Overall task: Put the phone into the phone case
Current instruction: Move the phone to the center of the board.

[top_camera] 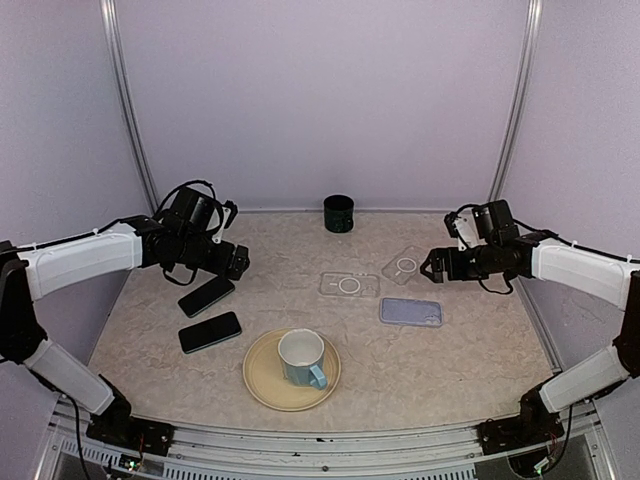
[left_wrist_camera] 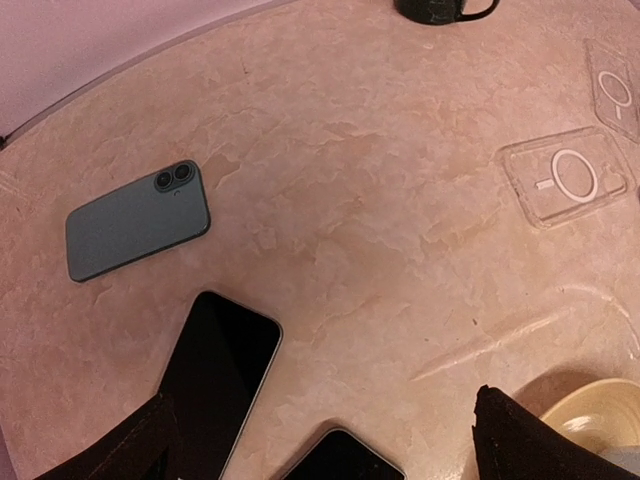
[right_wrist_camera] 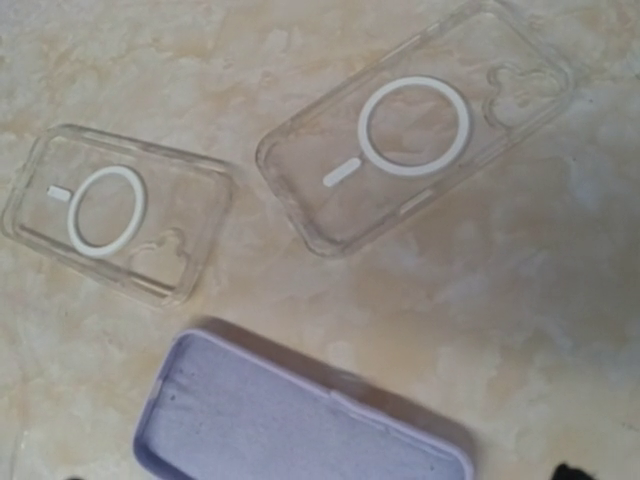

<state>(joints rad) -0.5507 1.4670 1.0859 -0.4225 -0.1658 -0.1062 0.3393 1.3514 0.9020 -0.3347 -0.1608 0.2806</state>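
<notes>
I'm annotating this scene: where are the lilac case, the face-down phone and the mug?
lilac case (right_wrist_camera: 290, 428): right wrist view, inner floor.
face-down phone (left_wrist_camera: 137, 221): left wrist view, middle of back.
mug (top_camera: 301, 350): top view, white inside.

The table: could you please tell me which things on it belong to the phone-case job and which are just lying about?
For the job: face-down phone, face-up phone, second face-up phone, clear case, second clear case, lilac case.
Lying about: black cup, blue mug, plate.
</notes>
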